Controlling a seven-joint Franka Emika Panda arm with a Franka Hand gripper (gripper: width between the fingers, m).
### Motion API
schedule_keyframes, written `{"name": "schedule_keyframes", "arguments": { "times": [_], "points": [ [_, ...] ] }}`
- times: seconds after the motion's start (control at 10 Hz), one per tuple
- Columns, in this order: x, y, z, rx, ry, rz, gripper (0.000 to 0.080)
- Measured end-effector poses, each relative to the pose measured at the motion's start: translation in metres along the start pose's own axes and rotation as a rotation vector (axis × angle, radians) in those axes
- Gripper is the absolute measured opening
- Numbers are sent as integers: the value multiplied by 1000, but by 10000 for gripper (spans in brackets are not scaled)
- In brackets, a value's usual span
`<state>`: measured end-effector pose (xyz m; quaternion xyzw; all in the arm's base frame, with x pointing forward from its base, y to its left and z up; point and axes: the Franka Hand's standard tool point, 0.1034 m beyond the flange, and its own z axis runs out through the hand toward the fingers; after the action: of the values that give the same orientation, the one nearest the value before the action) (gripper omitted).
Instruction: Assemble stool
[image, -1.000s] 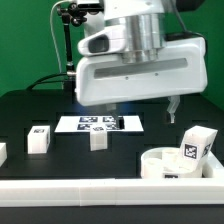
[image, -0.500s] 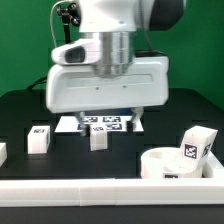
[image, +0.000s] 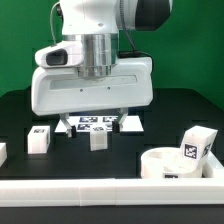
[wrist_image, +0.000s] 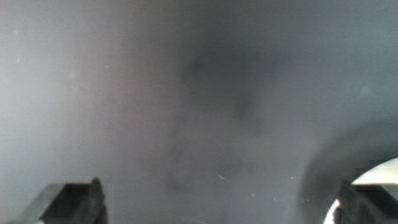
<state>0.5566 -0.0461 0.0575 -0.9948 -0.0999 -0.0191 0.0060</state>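
Note:
The round white seat (image: 160, 160) lies at the exterior view's right near the front, and one tagged leg block (image: 197, 144) stands tilted at its right side. Another leg block (image: 40, 139) stands at the left, a smaller one (image: 98, 140) in front of the marker board (image: 137, 124), and part of a further one (image: 2, 151) shows at the left edge. My gripper (image: 93, 124) hangs open above the bare black table, holding nothing. The wrist view is a grey blur with both fingers (wrist_image: 71, 205) wide apart and the gripper (wrist_image: 222, 210) empty.
A low white wall (image: 100, 194) runs along the table's front. A black stand with cables (image: 66, 40) rises at the back left. My big white hand hides much of the back of the black table.
My gripper has swung from the exterior view's right towards the left, ending over the bare table. Its jaws stayed open; the parts have not moved.

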Motion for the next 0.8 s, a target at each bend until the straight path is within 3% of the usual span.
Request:
{"name": "schedule_keyframes", "arguments": {
  "times": [0.3,0.6,0.7,0.8],
  "points": [
    [-40,-15,18,-11,-9,58,648],
    [-40,-16,18,2,-37,56,648],
    [-44,-20,19,17,-74,58,648],
    [-48,-27,19,51,-164,69,648]
  ]
}}
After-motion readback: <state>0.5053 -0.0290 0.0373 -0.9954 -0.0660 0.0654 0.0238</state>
